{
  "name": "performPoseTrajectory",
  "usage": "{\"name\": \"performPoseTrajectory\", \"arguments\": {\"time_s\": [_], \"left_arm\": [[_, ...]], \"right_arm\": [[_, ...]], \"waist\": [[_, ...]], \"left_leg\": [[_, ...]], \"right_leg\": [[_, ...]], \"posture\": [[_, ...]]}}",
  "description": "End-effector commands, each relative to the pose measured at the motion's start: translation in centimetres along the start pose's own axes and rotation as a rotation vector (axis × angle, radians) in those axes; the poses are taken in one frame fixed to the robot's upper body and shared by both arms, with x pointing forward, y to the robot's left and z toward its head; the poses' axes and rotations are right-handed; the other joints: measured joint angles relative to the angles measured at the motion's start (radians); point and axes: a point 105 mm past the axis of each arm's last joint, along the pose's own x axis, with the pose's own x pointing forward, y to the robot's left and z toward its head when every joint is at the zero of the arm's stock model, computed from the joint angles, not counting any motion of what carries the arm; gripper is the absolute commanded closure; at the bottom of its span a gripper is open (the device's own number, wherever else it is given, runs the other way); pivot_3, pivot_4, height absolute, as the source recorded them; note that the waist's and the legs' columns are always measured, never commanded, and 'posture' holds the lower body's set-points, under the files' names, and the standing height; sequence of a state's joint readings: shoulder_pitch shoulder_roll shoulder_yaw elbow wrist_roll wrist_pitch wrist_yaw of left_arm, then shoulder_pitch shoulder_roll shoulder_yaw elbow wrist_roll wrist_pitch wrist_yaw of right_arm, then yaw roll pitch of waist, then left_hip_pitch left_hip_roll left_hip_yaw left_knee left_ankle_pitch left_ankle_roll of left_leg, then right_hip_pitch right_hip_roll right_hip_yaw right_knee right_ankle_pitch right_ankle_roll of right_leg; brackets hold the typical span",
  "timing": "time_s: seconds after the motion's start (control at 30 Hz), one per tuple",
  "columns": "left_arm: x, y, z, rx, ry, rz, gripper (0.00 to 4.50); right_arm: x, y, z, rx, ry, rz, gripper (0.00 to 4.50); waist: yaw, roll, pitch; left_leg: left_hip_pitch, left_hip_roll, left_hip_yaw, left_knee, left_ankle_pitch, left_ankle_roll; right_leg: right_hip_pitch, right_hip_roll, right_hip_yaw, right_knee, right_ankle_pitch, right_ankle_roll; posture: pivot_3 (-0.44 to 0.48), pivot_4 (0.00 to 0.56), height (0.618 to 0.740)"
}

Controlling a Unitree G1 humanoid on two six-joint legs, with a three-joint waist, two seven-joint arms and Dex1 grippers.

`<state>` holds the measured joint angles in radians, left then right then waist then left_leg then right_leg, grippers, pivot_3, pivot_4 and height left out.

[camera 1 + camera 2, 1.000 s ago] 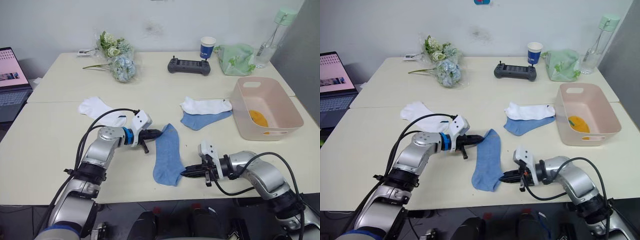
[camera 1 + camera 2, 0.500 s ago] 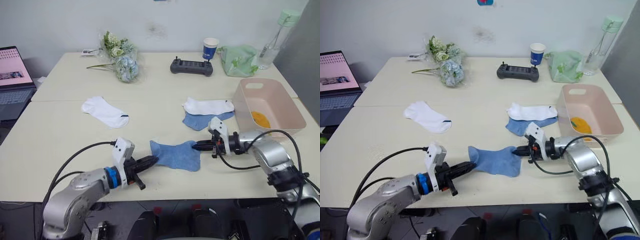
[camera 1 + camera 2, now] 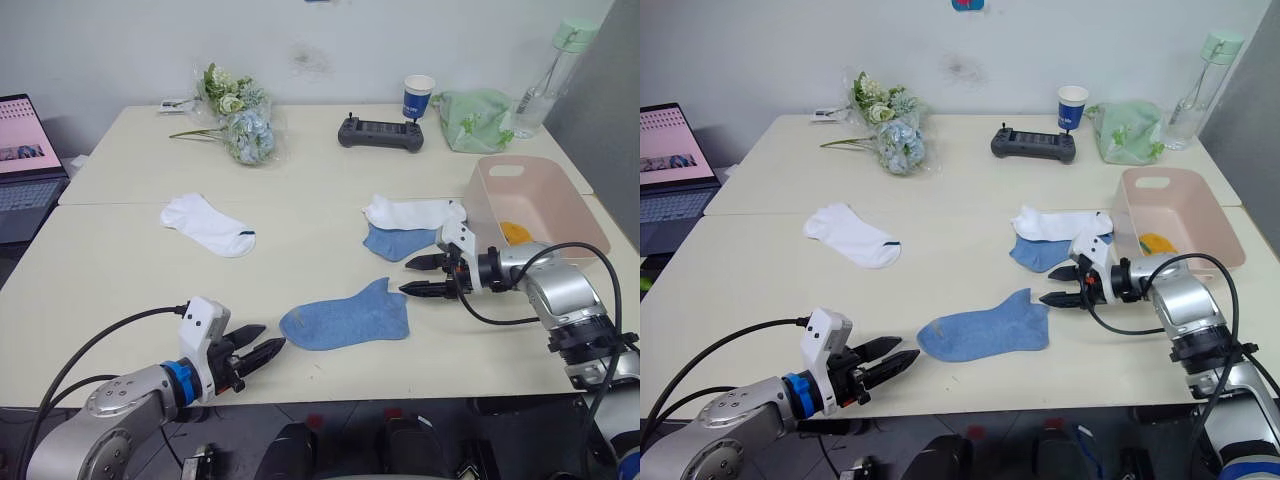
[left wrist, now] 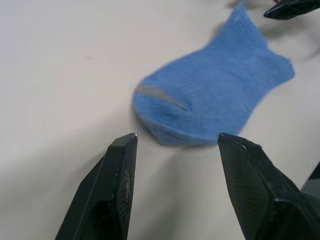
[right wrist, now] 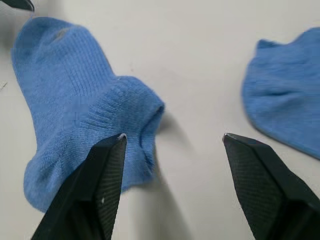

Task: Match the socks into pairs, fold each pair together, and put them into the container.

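A light blue sock lies flat on its side near the front edge of the table, held by neither arm. The left gripper sits just off the sock's toe end with its two black fingers spread apart and empty. The right gripper hovers just beyond the cuff end, fingers also wide apart, gripping nothing. Behind it, toward the right side of the table, a second blue sock lies partly under a white sock, both beside the pink basket, which holds something mustard-orange. Another white sock lies alone toward the left. Along the far edge stand flowers, a controller, a paper cup, a green bag and a bottle.
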<state>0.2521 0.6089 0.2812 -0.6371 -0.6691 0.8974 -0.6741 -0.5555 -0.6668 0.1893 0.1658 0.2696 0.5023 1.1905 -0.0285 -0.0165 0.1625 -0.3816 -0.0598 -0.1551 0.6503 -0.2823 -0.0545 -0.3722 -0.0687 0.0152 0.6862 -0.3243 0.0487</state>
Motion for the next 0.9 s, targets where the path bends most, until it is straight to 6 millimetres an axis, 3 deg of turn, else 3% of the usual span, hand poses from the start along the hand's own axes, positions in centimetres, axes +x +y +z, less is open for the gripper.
{"name": "performPoseTrajectory", "arguments": {"time_s": [0.03, 0.17, 0.33, 0.57, 0.63, 0.77, 0.9], "left_arm": [[-1.4, 2.4, 1.7, 0.056, -0.027, 0.026, 1.4], [0.7, 2.9, 2.4, 0.077, -0.049, 0.02, 1.4], [2.8, 1.8, 2.5, 0.064, -0.056, -0.04, 1.4], [4.0, 1.1, 0.2, 0.103, 0.073, -0.072, 1.4], [4.3, 0.9, -0.1, 0.12, 0.083, -0.082, 1.91], [4.7, 0.7, 0.0, 0.137, 0.069, -0.095, 3.17], [4.7, 1.0, 0.1, 0.153, 0.065, -0.084, 4.42]], "right_arm": [[-1.0, 0.4, 0.1, 0.006, -0.035, -0.046, 0.9], [0.3, 1.3, -0.6, -0.008, -0.027, -0.059, 0.9], [0.9, 2.2, -0.9, -0.023, -0.02, -0.064, 0.9], [2.0, 2.2, -0.9, -0.06, -0.026, -0.092, 0.9], [2.3, 2.1, -0.8, -0.071, -0.03, -0.098, 1.44], [2.2, 3.4, -1.4, -0.1, 0.008, -0.015, 2.88], [1.6, 3.4, -1.0, -0.109, -0.002, -0.031, 4.31]], "waist": [[0.002, 0.001, 0.0], [0.001, 0.001, 0.0], [-0.004, 0.001, 0.0], [-0.004, 0.001, 0.0], [-0.002, 0.001, 0.0], [-0.001, 0.001, 0.0], [-0.001, 0.001, 0.0]], "left_leg": [[0.0, 0.0, -0.001, -0.002, 0.0, 0.0], [0.0, 0.0, 0.0, -0.002, 0.0, 0.0], [0.0, 0.0, 0.002, -0.003, 0.0, 0.0], [0.001, 0.0, 0.003, -0.003, 0.0, 0.0], [0.001, 0.0, 0.002, -0.003, 0.0, 0.0], [0.001, 0.0, 0.003, -0.003, 0.0, 0.0], [0.001, 0.0, 0.002, -0.003, 0.0, 0.0]], "right_leg": [[0.0, 0.0, -0.001, -0.001, 0.0, 0.0], [0.0, -0.001, -0.001, -0.003, 0.001, -0.001], [0.0, -0.001, -0.001, -0.005, 0.002, 0.0], [-0.001, 0.0, 0.0, -0.004, 0.002, 0.0], [-0.001, 0.0, 0.0, -0.004, 0.002, 0.0], [0.0, 0.0, 0.0, -0.004, 0.002, 0.0], [0.0, 0.0, 0.0, -0.005, 0.002, 0.0]], "posture": [[0.0, 0.15, 0.74], [0.0, 0.15, 0.74], [0.0, 0.15, 0.74], [0.0, 0.15, 0.74], [0.0, 0.15, 0.74], [0.0, 0.15, 0.74], [0.0, 0.15, 0.74]]}}
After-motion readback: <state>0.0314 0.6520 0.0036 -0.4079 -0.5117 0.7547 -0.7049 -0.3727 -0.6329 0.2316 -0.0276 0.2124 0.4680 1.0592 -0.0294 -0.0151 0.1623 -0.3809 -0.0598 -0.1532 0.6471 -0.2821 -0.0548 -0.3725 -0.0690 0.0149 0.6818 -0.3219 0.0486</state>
